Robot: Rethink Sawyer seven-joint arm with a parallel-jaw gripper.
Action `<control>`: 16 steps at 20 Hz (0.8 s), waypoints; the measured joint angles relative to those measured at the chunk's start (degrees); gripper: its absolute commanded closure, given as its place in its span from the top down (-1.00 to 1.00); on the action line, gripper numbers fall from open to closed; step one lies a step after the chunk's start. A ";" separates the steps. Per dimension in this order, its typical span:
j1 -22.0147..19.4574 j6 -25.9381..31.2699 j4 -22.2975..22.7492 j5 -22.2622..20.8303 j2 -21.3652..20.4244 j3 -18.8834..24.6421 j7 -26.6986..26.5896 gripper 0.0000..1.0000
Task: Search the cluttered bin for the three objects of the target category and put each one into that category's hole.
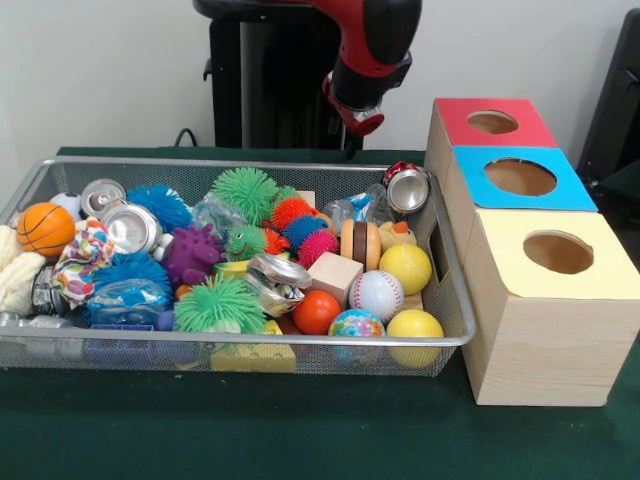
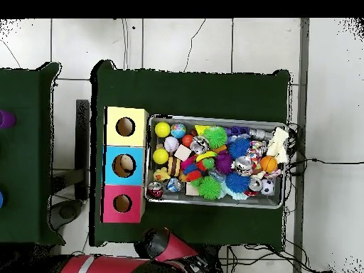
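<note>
The silver wire-mesh bin (image 1: 250,163) sits on the green table and is full of toys; it also shows in the overhead view (image 2: 213,119). Among them are yellow balls (image 1: 406,268), a baseball (image 1: 377,294), an orange basketball (image 1: 45,229), green spiky balls (image 1: 245,193), crushed cans (image 1: 408,187) and a wooden block (image 1: 335,277). The round hole (image 1: 492,122) in the red-topped wooden box is empty and shows in the overhead view too (image 2: 122,203). My red and black arm (image 1: 365,70) shows, behind the bin's far side. The gripper is visible.
The blue-topped box with its hole (image 1: 520,177) and the yellow-topped box with its hole (image 1: 558,252) stand in a row with the red one, right of the bin. The black pedestal (image 1: 270,80) stands behind. A second green table (image 2: 25,149) lies to the left in the overhead view.
</note>
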 measured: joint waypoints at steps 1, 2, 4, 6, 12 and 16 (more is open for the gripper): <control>0.10 0.01 0.00 0.11 -0.05 0.07 0.06 1.00; 0.27 0.01 0.00 0.37 -0.18 0.19 0.19 1.00; 0.43 0.01 0.00 0.66 -0.37 0.34 0.19 1.00; 0.62 0.01 -0.06 0.97 -0.58 0.54 0.22 1.00; 1.11 0.39 -0.56 1.89 -0.84 0.66 0.43 1.00; 1.24 0.81 -0.60 2.63 -0.81 0.61 0.43 1.00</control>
